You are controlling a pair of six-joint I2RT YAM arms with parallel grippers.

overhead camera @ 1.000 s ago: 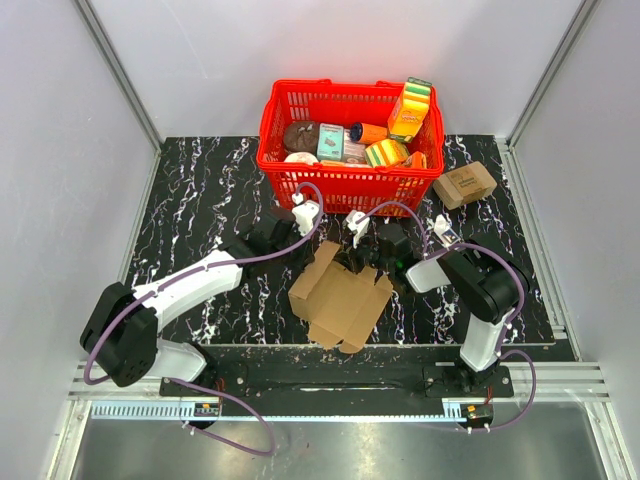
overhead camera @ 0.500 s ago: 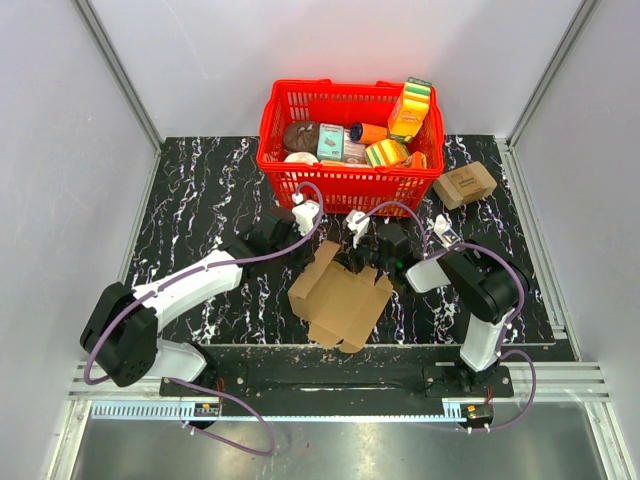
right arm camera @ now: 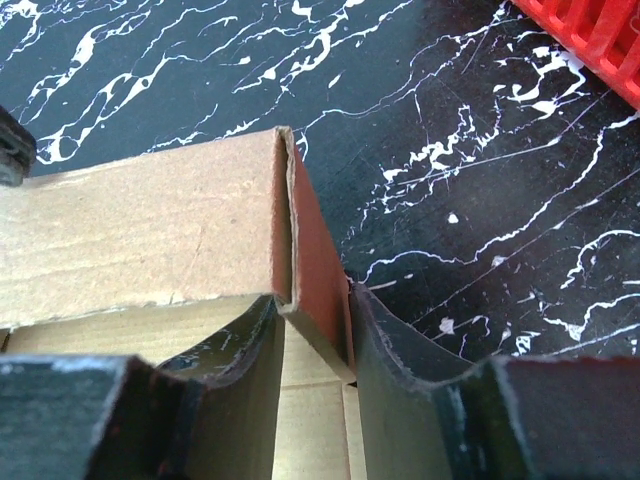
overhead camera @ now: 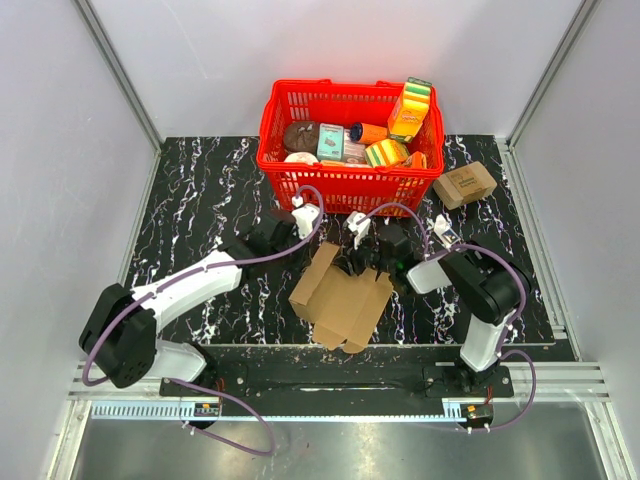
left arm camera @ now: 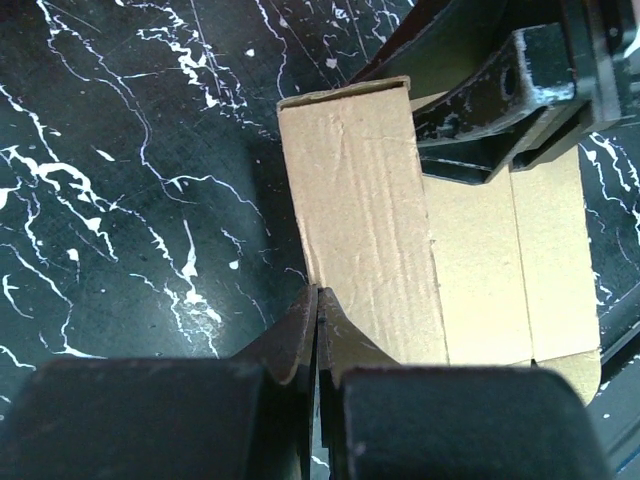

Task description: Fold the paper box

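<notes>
Showing matte creased flaps, the paper box sprawls.

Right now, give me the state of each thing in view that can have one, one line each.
paper box: partly folded, one side flap upright, other flaps spread flat.
left hand: shut, at the edge of a box flap.
right hand: open, astride the upright flap.
red basket: upright, full of groceries.
small brown carton: closed, lying beside the basket.
</notes>
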